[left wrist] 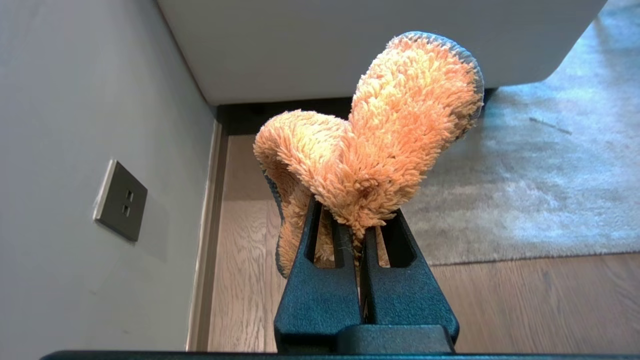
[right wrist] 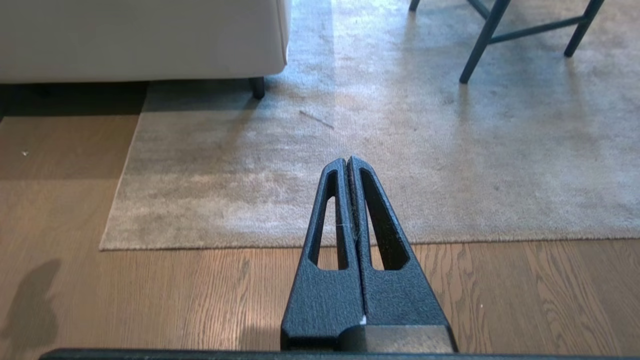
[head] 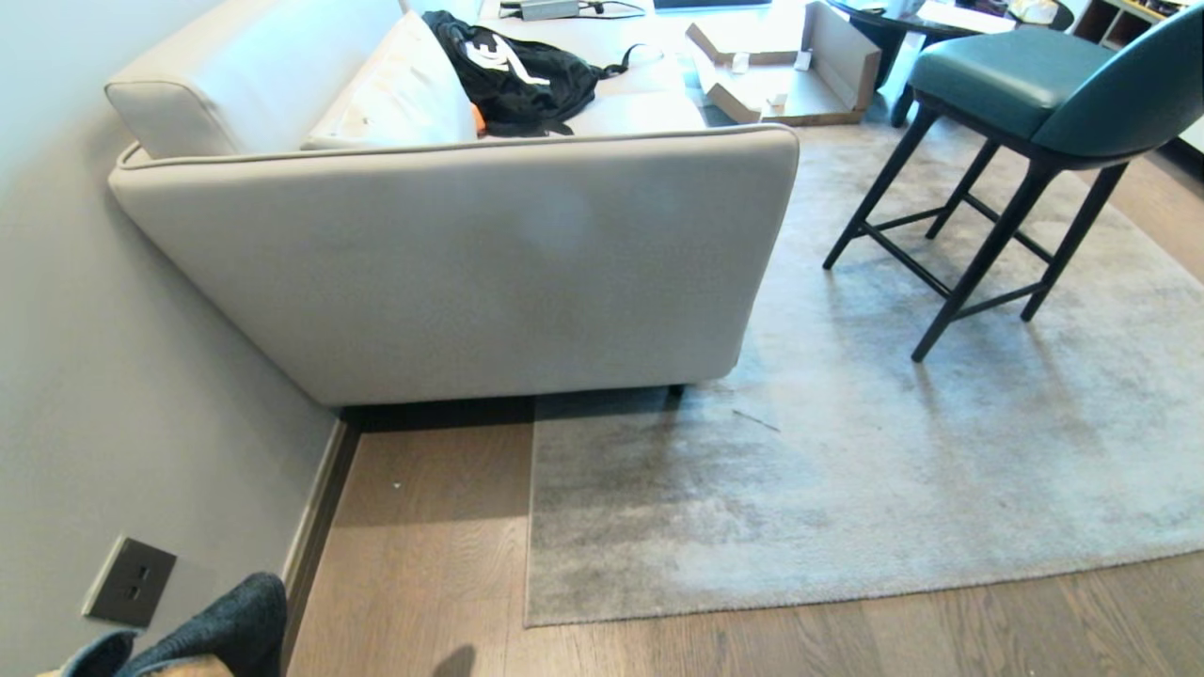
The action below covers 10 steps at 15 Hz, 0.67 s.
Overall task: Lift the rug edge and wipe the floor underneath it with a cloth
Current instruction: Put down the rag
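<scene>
Cloth [left wrist: 380,145] is pinched between the pressed-together fingers of the left gripper [left wrist: 361,225], its fluffy orange-tan face turned toward the wrist camera and a dark grey backing seen along its outer border. In the head view the same cloth [head: 212,625] is seen at the lower left corner, dark grey side out, close to the grey wall [head: 113,395] and just beside a wall socket plate [head: 129,581].

The right gripper [right wrist: 348,162] is held above the floor [right wrist: 150,300] with its two black fingers pressed fully together and nothing between them. It is pointed toward the rug edge [right wrist: 260,245], which lies flat on the light brown wood planks; no part of the border is raised. The square corner of the rug [head: 529,621] is seen near the bottom of the head view, with bare floor [head: 423,527] between it and the wall.

The far part of the rug is overlapped by a pale sofa [head: 470,273], on whose seat a black backpack [head: 513,75] with white print is laid. A green stool [head: 1016,122] with dark legs is stood on the rug to the right, well apart from both grippers. A thin dark sliver [head: 756,420] is lying on the pile near the sofa's foot.
</scene>
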{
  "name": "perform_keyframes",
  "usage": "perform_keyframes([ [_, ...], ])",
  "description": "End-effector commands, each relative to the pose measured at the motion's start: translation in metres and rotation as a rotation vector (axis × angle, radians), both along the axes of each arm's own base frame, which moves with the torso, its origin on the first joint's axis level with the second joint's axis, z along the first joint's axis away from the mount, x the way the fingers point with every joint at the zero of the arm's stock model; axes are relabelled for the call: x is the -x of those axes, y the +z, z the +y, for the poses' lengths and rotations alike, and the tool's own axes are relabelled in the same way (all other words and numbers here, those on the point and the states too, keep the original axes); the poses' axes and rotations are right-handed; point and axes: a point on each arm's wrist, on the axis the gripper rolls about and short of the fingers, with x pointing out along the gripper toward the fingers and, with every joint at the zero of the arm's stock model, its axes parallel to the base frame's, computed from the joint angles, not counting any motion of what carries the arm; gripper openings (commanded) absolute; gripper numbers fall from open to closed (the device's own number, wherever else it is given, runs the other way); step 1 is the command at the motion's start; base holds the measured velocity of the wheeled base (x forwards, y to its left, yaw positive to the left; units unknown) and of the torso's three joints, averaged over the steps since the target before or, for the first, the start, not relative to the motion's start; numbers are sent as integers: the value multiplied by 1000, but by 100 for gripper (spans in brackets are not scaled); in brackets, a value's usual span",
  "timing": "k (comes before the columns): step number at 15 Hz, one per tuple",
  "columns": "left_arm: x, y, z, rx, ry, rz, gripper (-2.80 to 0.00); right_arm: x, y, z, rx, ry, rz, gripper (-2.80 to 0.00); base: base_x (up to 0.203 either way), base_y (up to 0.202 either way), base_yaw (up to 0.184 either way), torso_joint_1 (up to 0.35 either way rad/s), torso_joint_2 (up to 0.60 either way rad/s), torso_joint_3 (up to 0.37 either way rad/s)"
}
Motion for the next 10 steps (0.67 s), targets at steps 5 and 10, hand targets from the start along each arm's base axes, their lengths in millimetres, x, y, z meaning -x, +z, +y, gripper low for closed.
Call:
perform_keyframes([
  [5, 0, 0, 0, 1, 0, 0, -280, 0, 0, 0, 0, 1, 1, -280, 0, 0, 0, 2, 3, 200],
  [10, 0, 0, 0, 1, 0, 0, -280, 0, 0, 0, 0, 2, 1, -280, 0, 0, 0, 4, 3, 202],
])
